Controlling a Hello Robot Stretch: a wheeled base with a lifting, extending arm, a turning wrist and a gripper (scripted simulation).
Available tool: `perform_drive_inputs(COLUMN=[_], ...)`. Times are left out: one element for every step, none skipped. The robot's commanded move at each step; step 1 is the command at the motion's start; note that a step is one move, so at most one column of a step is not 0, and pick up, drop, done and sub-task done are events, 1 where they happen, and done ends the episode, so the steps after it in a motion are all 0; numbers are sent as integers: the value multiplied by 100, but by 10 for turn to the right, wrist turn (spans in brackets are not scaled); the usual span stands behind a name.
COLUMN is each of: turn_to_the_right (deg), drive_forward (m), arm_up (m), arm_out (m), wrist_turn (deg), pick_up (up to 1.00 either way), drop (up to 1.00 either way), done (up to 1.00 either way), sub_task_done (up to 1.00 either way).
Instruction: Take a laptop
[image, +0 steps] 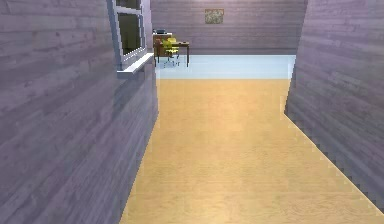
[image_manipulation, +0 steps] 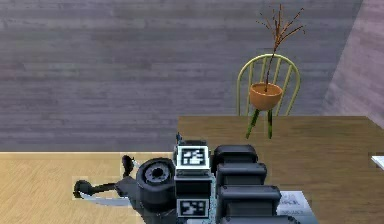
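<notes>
My gripper (image_manipulation: 97, 188) shows low in the arm side view, left of the two white marker squares (image_manipulation: 191, 157) on the drawn-in arm. Only bare tan floor lies behind its fingers, so it holds nothing. A brown tabletop (image_manipulation: 300, 150) stretches from the arm toward that view's right. Far down the corridor in the forward view stands a small dark desk (image: 170, 50) with a yellow-green chair (image: 172, 46) and a dark blob on top that is too small to name.
Purple-grey plank walls (image: 60, 120) flank a tan wooden corridor floor (image: 230, 150), with a window (image: 130, 30) on the left. Beyond lies a pale blue floor (image: 240, 66) and a wall picture (image: 214, 15). Behind the table stands a yellow-green chair (image_manipulation: 285, 70), and on the tabletop an orange pot (image_manipulation: 266, 95) of twigs.
</notes>
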Motion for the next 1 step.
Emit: perform_drive_inputs(turn_to_the_right=[0], drive_forward=[0], arm_up=[0], arm_out=[0], wrist_turn=[450], pick_up=[0], drop=[0], done=[0], sub_task_done=[0])
